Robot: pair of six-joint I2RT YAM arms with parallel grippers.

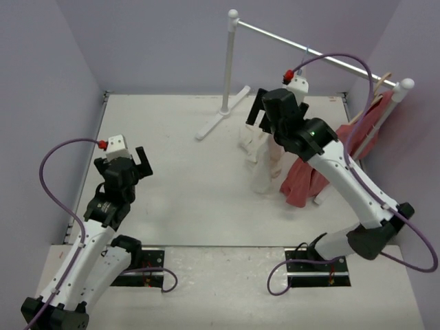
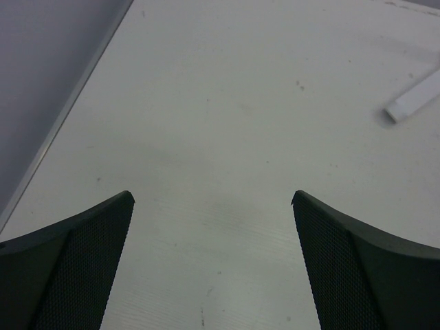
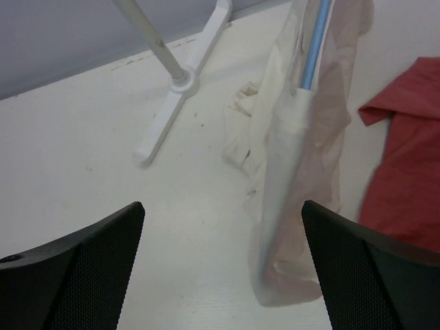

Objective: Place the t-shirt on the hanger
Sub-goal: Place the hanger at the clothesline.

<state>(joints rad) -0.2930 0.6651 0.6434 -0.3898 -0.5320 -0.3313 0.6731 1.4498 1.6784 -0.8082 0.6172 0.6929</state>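
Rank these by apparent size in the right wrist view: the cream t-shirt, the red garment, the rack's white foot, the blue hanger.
1. cream t-shirt
2. red garment, though the frame edge cuts it off
3. rack's white foot
4. blue hanger, with only a short strip showing through the shirt

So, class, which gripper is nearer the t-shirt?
Right. The right gripper hangs right by the t-shirt; the left gripper is far off across the table.
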